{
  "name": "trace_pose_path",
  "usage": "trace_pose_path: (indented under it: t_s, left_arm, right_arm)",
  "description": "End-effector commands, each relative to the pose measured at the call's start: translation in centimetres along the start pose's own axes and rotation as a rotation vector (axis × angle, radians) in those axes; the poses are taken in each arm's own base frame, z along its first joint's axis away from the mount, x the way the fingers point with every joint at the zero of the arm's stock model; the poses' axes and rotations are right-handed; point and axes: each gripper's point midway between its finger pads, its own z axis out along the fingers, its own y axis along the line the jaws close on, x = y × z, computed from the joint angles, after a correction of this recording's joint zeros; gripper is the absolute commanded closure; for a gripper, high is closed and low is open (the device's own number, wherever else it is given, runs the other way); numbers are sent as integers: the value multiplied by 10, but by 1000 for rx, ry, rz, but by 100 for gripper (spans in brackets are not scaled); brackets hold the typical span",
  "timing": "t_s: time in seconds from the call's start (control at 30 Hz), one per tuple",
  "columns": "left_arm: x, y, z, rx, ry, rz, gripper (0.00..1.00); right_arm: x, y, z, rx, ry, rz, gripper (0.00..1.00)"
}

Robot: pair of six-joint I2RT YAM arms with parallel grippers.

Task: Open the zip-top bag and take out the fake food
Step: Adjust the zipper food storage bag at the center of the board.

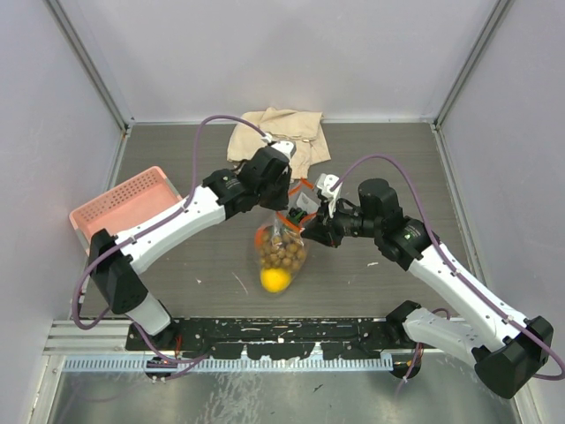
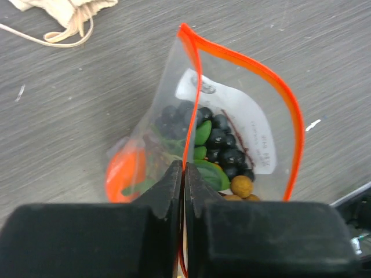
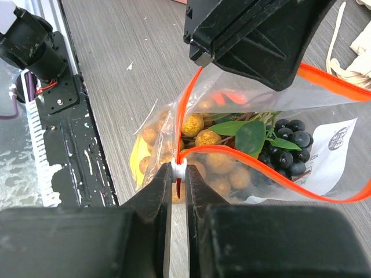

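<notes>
Left hand (image 2: pixel 184 171) is clamped on one lip of the clear thin plastic zip-top bag (image 2: pixel 174 92). Its black fingers (image 2: pixel 168 191) are pressed together, and the orange-red zip strip (image 2: pixel 261 72) runs in between them. Right hand (image 3: pixel 179 174) is pinched shut on the opposite lip, strip caught between its fingertips. I see the bag mouth pulled wide, the two halves of the strip well apart and bowed. Bag hangs between both hands over the middle of the grey tabletop (image 1: pixel 194 265); can't tell if its bottom touches the surface.

All the fake food (image 3: pixel 220 165) is inside:
- tan-brown plastic berry cluster (image 3: pixel 200 124) with green leaves (image 3: pixel 250 136)
- dark purple plastic grapes (image 3: pixel 290 147), next to a white printed label (image 3: pixel 342 145)
- orange round fruit (image 2: pixel 124 174) at the bag's side
- yellow plastic lemon (image 1: pixel 275 279) at the lowest end, blurred in the top view

Beige cloth with a drawstring (image 1: pixel 278 132) lies crumpled at the back edge, just behind the left hand. Pink plastic mesh basket (image 1: pixel 124 205) sits at the left edge, well apart from the bag.
</notes>
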Motion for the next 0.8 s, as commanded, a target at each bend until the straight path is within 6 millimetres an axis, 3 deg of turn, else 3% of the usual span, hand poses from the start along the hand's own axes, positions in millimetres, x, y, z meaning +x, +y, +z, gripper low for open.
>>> trace_pose_path:
  t_s: [0.0,0.07,0.13,0.23,0.3,0.4,0.5,0.77]
  left_arm:
    - [-27,-17,-11,99,-93,72,100]
    - [-32,-17,-15,122,-126,60,100]
    - [-37,-17,-20,153,-171,37,100]
    - [-39,-16,-27,213,-225,-6,100]
    - [-40,-16,-31,237,-252,-27,100]
    - [-39,-12,-35,247,-269,-38,100]
    - [-37,-11,-39,262,-279,-52,100]
    - [-33,-10,-43,281,-290,-69,100]
  right_arm:
    - [-24,6,-4,-14,-83,-44,93]
    - [-26,6,-5,-9,-93,-43,83]
    - [-30,7,-7,-6,-110,-42,63]
    - [-47,12,-19,7,-168,-46,39]
    - [-65,7,-30,75,-231,-39,30]
    - [-89,-15,-50,255,-338,17,17]
    - [-95,-53,-66,486,-408,168,2]
    - [-54,-114,-48,671,-282,560,0]
